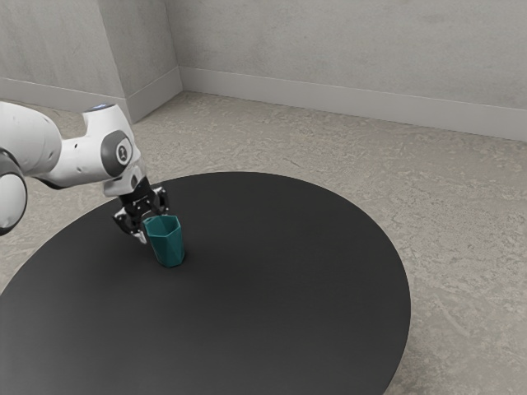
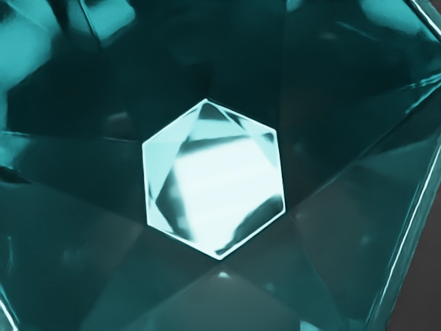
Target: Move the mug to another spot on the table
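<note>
On the round black table (image 1: 329, 271), toward the exterior view's left and slightly far of centre, the teal mug (image 1: 170, 245) is standing upright, six-sided, open end up. The white arm (image 1: 74, 156) is reaching in from the exterior view's left w/ the black gripper (image 1: 145, 217) sitting right at the mug's far-left rim (touching or just beside, can't tell which). Whether the jaws are clenched on the rim or released, can't tell either. The wrist cam is looking straight down into the mug: its pale hexagonal bottom (image 2: 212, 183) is glowing amid dark teal walls. A concrete ground (image 1: 428, 164) and grey room walls (image 1: 329, 41) are surrounding the table.
</note>
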Robot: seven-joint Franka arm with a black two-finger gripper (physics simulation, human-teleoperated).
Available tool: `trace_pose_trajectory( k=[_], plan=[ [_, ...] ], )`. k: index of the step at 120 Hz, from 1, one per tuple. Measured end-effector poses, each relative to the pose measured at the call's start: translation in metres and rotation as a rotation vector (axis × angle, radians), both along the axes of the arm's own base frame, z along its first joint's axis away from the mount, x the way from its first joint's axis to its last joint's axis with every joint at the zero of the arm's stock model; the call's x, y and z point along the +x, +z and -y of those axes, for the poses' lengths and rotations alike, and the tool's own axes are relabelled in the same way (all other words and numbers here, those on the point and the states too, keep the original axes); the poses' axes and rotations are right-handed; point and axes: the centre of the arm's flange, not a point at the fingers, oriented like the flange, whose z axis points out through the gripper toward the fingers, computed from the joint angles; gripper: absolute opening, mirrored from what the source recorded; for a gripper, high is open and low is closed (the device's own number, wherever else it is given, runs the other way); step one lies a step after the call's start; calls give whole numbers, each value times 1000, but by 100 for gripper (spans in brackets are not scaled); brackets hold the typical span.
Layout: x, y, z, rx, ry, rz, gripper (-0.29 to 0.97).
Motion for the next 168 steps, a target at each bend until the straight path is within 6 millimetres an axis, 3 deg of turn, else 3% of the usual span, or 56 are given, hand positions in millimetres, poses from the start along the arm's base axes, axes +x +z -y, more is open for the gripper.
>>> trace_pose_trajectory(
  k=[5,29,62,74,100,121,168],
  plan=[
    [0,0,0,-1,-1,4,21],
    [2,7,-1,-13,-1,29,10],
    [-1,46,-4,-120,68,98,0],
    [-4,50,-3,-200,105,100,-5],
    [-10,43,7,-399,173,73,-11],
    [-23,22,23,-507,190,-3,-9],
    [-36,0,71,-477,97,-101,-2]
  ],
)
